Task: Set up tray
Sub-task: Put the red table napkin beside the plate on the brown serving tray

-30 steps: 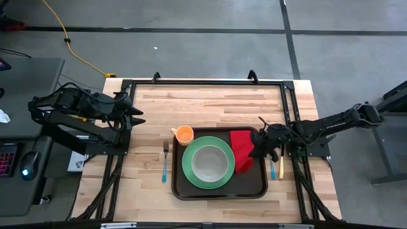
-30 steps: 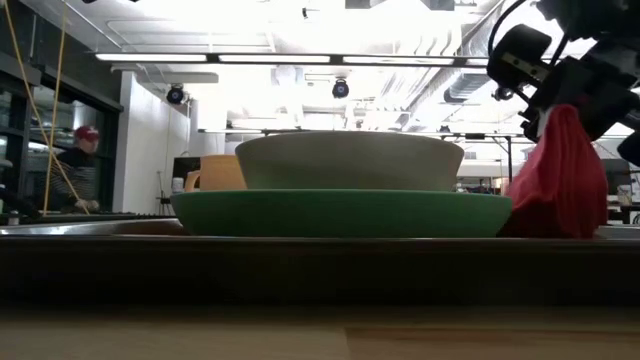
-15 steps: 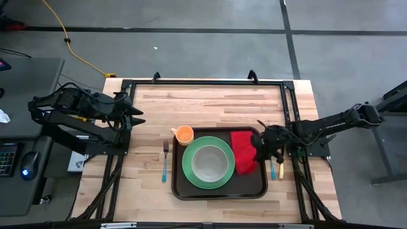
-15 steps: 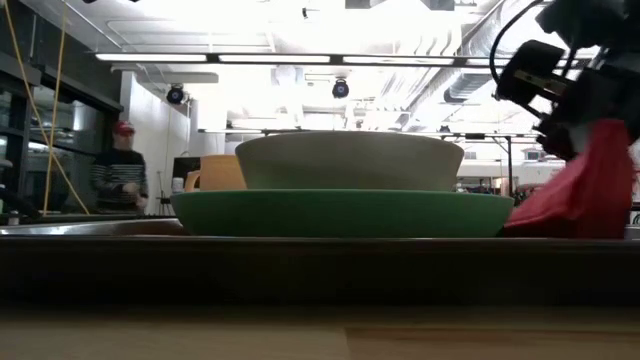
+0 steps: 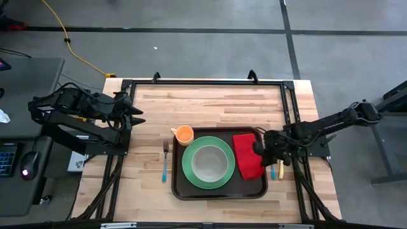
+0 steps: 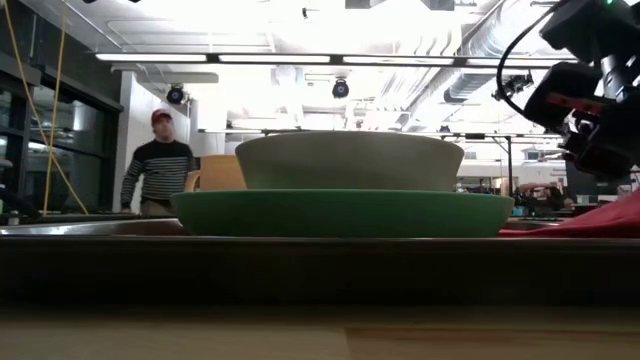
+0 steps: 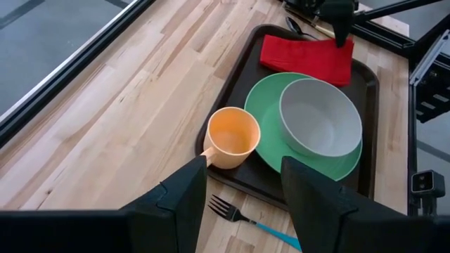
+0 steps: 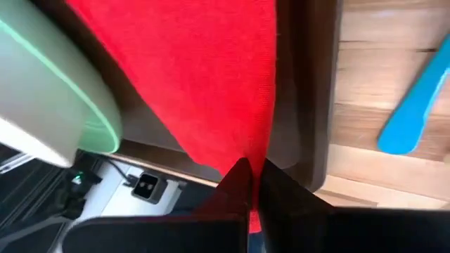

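Note:
The dark brown tray lies on the table's near middle. On it a green plate carries a grey bowl. An orange cup stands at the tray's far left corner. A red napkin lies on the tray's right part. My right gripper is shut on the napkin's right edge. My left gripper waits open, raised over the table's left side, and the cup shows beyond its fingers. My right gripper pinches the napkin's right edge between its two fingers, slanting down from the table's right side. The cloth narrows toward the fingers and spreads out beyond them over the tray floor. Most of the napkin lies low on the tray.
A blue-handled fork lies on the table left of the tray. Two utensils, one with a yellow handle and one with a blue handle, lie right of the tray below my right arm. A person walks in the room behind.
My right gripper has sunk toward the tray and tipped further down, still shut on the napkin. The napkin, which hung bunched below the fingers, now lies spread low on the tray's right part. The person in the room has walked toward the right.

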`<action>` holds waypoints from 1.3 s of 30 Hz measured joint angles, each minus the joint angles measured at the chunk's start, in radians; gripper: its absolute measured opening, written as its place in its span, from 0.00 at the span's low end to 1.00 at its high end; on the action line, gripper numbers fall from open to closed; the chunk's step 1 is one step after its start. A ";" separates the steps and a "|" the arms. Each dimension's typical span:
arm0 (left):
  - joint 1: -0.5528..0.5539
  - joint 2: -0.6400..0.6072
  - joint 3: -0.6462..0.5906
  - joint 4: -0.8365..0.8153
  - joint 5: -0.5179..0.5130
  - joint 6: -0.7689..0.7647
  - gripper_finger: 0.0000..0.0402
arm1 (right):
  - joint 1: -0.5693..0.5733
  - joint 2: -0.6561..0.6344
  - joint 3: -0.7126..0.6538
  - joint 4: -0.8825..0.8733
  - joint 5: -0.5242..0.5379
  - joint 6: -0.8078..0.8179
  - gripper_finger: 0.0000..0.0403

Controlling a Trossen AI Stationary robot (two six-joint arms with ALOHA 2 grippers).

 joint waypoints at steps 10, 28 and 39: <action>0.000 0.000 0.000 0.000 -0.002 -0.002 0.53 | 0.000 0.193 0.000 0.180 -0.050 -0.034 0.00; 0.000 0.000 0.000 0.000 -0.001 -0.001 0.53 | 0.083 0.487 0.000 0.463 -0.095 -0.028 0.00; 0.000 0.000 0.000 0.000 0.002 -0.001 0.53 | 0.045 0.492 0.001 0.437 -0.054 -0.118 0.00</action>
